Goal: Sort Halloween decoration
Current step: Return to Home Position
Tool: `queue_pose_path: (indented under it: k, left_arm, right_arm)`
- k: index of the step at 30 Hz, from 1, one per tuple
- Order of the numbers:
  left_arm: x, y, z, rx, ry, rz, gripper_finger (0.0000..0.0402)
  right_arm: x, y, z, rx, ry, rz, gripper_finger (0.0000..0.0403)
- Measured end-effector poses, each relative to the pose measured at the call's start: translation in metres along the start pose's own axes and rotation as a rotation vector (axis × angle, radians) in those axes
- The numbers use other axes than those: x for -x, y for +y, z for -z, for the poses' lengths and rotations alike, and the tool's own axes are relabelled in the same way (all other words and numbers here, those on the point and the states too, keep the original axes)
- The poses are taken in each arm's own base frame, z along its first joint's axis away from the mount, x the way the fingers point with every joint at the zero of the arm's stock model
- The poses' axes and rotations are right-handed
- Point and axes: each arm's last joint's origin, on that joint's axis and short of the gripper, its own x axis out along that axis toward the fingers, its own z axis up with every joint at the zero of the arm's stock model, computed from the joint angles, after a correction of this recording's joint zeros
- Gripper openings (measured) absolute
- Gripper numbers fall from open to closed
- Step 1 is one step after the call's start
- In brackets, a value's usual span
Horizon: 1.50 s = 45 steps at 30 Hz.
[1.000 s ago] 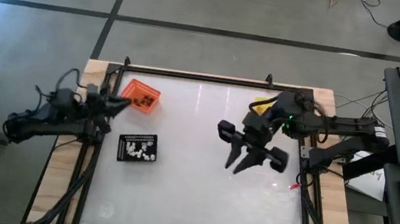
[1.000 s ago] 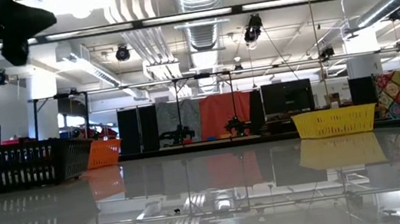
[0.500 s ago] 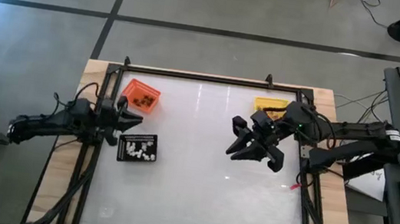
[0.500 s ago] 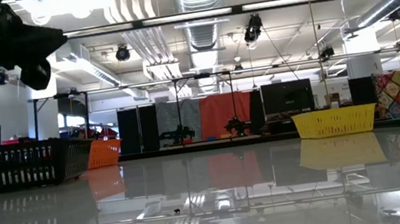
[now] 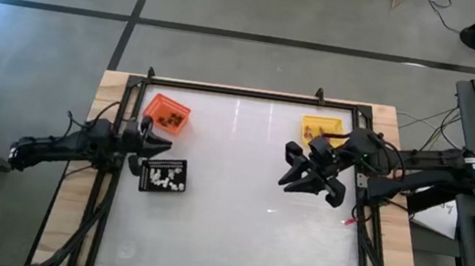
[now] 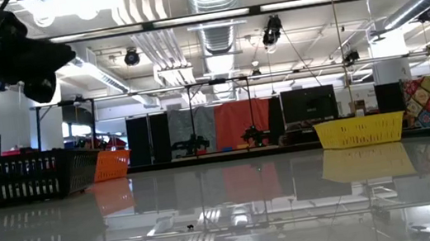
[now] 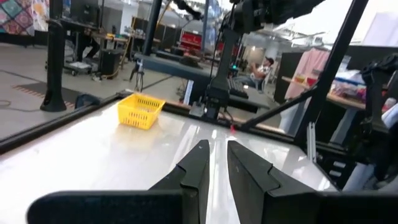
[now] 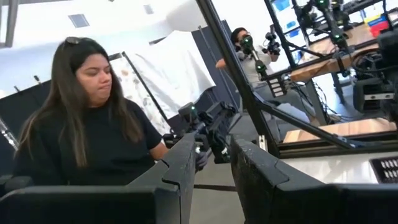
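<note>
The left gripper (image 5: 161,141) hovers just beside the slatted black plastic tray (image 5: 144,184), its fingers narrowly apart and empty. The right gripper (image 5: 295,183), likewise slightly parted and empty, hangs near the yellow mesh tray (image 5: 335,123). The tiny white trinkets (image 5: 163,176) lie inside the black tray (darker bits (image 5: 167,120) sit in the orange mesh tray (image 5: 157,102)). With the grippers this close, a low retreat could clip a tray and scatter its contents. No writing is legible.

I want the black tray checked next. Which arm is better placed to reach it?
Likely left. The left gripper is right beside the black tray; the right gripper is across the table, by the yellow tray.
</note>
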Motion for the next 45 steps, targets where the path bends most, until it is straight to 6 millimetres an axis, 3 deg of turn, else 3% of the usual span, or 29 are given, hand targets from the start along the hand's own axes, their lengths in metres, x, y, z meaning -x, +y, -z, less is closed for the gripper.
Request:
queue_pose_path:
  k: [7, 13, 23, 31, 45]
  left_arm:
    - [-0.003, 0.005, 0.018, 0.012, 0.042, -0.011, 0.004]
    - [-0.005, 0.004, 0.018, 0.004, 0.035, 0.014, 0.004]
    - [-0.006, 0.005, 0.021, 0.009, 0.055, 0.007, 0.004]
    - [-0.008, 0.006, 0.025, 0.014, 0.101, -0.006, 0.004]
    - [-0.013, 0.008, 0.032, 0.042, 0.181, -0.03, 0.004]
  right_arm:
    - [0.005, -0.003, 0.01, -0.003, 0.013, 0.019, 0.0091]
    - [0.007, -0.007, 0.019, 0.078, 0.035, 0.03, 0.0091]
    - [0.021, -0.028, 0.067, 0.162, 0.134, 0.129, 0.0091]
    - [0.046, -0.044, 0.115, 0.182, 0.166, 0.296, 0.0091]
    - [0.109, -0.023, 0.159, 0.357, -0.052, 0.213, 0.0091]
